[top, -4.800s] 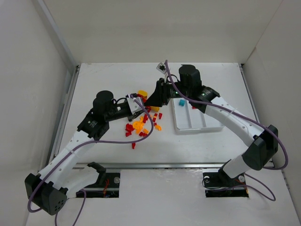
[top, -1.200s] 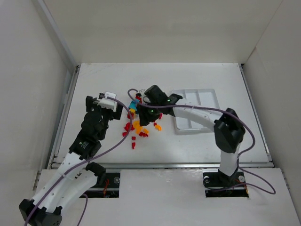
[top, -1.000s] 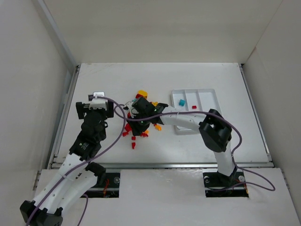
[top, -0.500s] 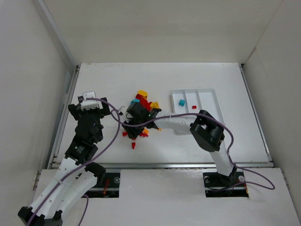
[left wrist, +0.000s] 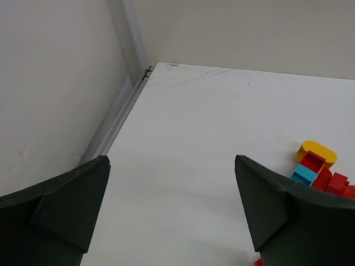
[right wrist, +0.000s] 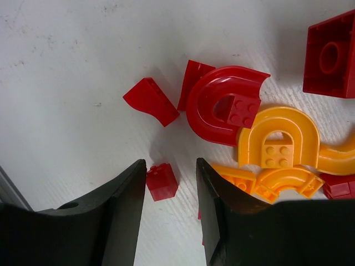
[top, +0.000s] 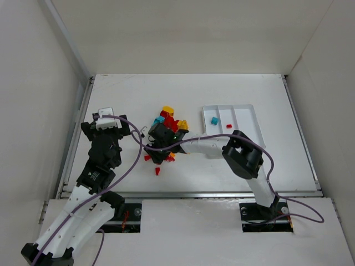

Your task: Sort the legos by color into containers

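White desk (top: 266, 88), white walls (top: 177, 33) around. The legos (top: 168, 121) heap at its centre, the tray (top: 244, 112) at their three o'clock. Only the right wrist view shows the right tool (right wrist: 170, 166) half-parted astride a small red brick (right wrist: 162, 182) — not pinching it; the left tool (left wrist: 172, 160) gapes wide.

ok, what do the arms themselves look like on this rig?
The left arm and right arm match: white tubular links joined by chunky black joint housings. A purple cable runs loosely along each and loops free near the wrist. The jaws are matte black, broad and wedge-shaped. A small white camera box sits on the left wrist.
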You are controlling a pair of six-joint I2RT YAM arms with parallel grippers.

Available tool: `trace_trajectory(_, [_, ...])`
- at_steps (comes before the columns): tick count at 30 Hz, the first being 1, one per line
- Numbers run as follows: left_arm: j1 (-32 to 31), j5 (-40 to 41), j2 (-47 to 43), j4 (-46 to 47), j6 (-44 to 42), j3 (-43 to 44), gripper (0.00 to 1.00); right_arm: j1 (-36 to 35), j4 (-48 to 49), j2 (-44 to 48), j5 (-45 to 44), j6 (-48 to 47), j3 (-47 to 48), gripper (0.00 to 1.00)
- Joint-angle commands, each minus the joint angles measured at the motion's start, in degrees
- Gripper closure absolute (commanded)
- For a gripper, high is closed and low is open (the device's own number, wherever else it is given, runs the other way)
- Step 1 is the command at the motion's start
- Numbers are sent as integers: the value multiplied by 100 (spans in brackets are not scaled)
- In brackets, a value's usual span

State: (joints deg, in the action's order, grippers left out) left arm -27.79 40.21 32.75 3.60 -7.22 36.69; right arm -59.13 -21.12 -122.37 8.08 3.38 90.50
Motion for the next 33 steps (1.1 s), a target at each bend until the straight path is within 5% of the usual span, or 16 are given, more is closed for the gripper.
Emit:
trace_trajectory(1, [-51,-189,-76,335,28,190,6,-142,-138,63,-245,-109,-15,53])
trace_trajectory(33, [-51,-399,-23,440,-25,84,6,-318,-278,688,-623,313,-964,53])
